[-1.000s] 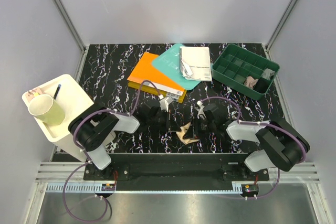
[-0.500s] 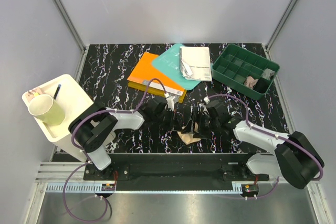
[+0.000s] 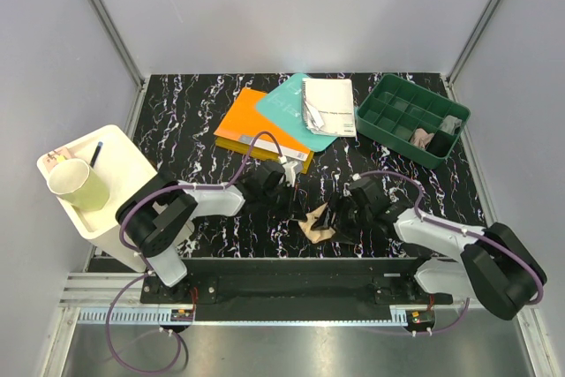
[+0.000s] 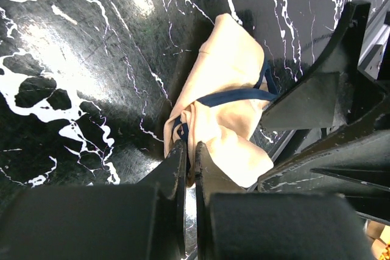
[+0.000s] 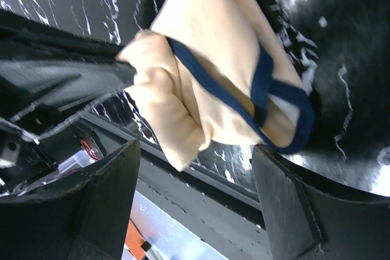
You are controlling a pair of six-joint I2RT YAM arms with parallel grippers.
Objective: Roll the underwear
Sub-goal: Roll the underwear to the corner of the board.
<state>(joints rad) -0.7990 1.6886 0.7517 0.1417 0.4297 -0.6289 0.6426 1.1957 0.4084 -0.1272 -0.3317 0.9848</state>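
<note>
The beige underwear (image 3: 315, 224) with navy edging lies bunched and partly folded on the black marble table, near its front edge. My left gripper (image 3: 294, 203) comes at it from the left. Its fingers are shut on a fold of the underwear (image 4: 226, 83) at the navy edge, and the left gripper (image 4: 191, 149) pinches the cloth thin. My right gripper (image 3: 339, 217) stands wide open on the right side. In the right wrist view the underwear (image 5: 210, 65) lies just beyond the open right gripper (image 5: 195, 149), with its fingers apart from the cloth. A grey cloth piece (image 3: 451, 124) lies in the green tray.
An orange book (image 3: 256, 130), a teal book (image 3: 287, 105) and a white booklet (image 3: 327, 105) lie at the back centre. A green compartment tray (image 3: 393, 108) sits at the back right. A white tray (image 3: 110, 152) with a cup (image 3: 78, 184) stands off the table's left side. The table's front rail (image 5: 231, 193) runs close under the underwear.
My right gripper has opened wide and let go of the underwear, shifting slightly toward the front edge. My left gripper has hardly moved at the cloth, staying shut.
</note>
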